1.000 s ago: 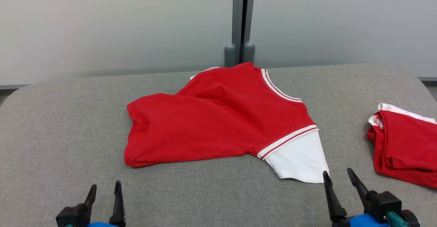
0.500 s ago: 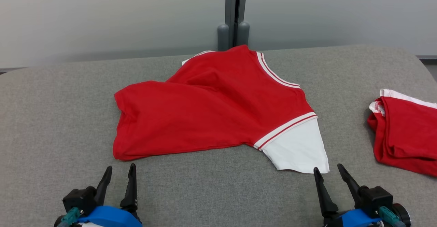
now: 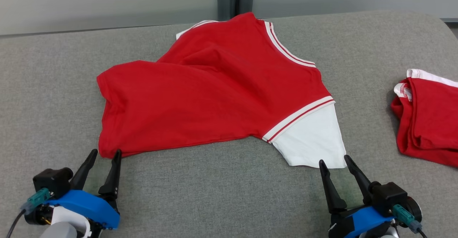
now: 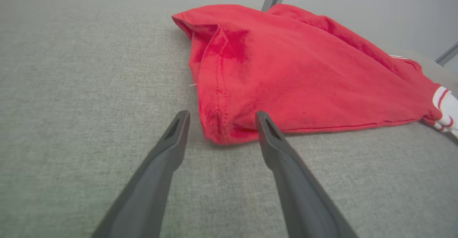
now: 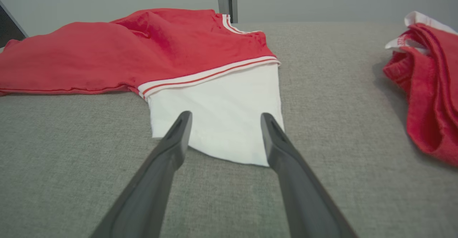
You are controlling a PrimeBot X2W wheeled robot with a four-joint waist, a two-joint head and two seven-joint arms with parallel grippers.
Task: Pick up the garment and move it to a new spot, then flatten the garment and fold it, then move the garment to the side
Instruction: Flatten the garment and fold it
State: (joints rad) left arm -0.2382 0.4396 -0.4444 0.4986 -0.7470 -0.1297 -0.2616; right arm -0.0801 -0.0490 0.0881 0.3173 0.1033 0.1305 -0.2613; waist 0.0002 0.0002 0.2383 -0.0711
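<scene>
Currently: the red garment (image 3: 214, 98) lies rumpled and partly doubled over itself on the grey padded surface (image 3: 222, 195), straight ahead of both grippers. Its near hem corner (image 4: 218, 132) sits just ahead of the left gripper (image 3: 106, 153), in line with the gap between the two fingers. The cuff edge of the white sleeve (image 3: 311, 141) lies at the tips of the right gripper (image 3: 334, 159). Both grippers are spread wide, hold nothing, and are low over the surface.

Handling (judgement): thin knit, light and limp. It will sag and trail when lifted, and it has no stiffness to push against. The layers lie loose, so a shallow pinch may catch the top ply alone. Best holds look like the stitched hem corner for the left and the cuff for the right, fingers going under the cloth edge.

Hard to make out:
- Whether any fingertip touches cloth yet. Cannot tell.
- The far half of the garment is tucked under the fold. A white sliver (image 3: 186, 32) beyond it may be the other sleeve.
- Neckline looks to be the curved striped band on the far right edge.
- A second red-and-white garment (image 3: 429, 120), folded, lies well off to the right gripper's outer side, cut by the frame edge.
</scene>
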